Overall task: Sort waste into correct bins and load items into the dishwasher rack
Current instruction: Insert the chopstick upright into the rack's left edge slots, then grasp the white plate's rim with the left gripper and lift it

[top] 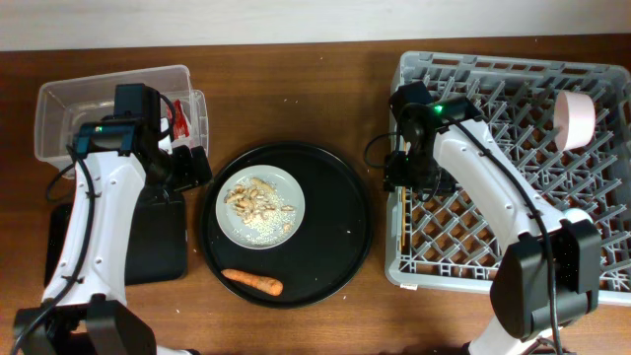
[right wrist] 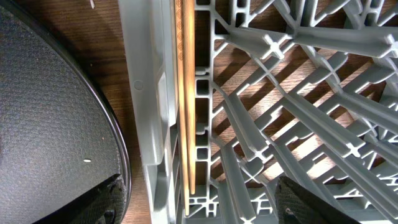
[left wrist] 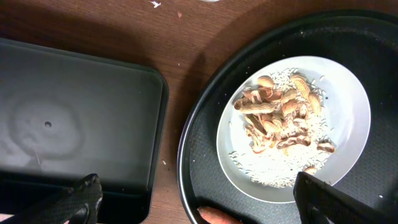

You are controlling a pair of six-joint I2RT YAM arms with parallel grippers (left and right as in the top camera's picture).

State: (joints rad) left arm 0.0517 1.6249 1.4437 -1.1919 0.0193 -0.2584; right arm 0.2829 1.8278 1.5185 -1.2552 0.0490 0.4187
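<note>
Over the seam between the flat black tray [left wrist: 74,118] and the large round black tray [left wrist: 198,155], found the left tool [left wrist: 196,186] spread wide and holding nothing. Saw the grey-white plate [left wrist: 348,124] close ahead on the round tray, heaped with peanut shells [left wrist: 280,115] and rice grains, the orange carrot [top: 252,283] lying apart near that tray's front rim. Noted the red snack wrapper [top: 180,116] inside the clear tub [top: 59,108].

Across the counter [top: 296,79], found the right tool [right wrist: 198,186] likewise open and empty above the dishwasher rack [right wrist: 149,93], directly over the chopsticks [right wrist: 185,93] lying flat along the rack's left wall. Spotted the pale pink bowl [top: 577,118] tilted among the pegs at the far right corner.

Judged the food waste as next for the left arm. Best done by pinching the plate at its near rim, clear of the shells, lifting level, carrying low across to the flat tray, then tipping slowly to keep rice off the wood. Could not find the blue cup or the tissue in any view.
</note>
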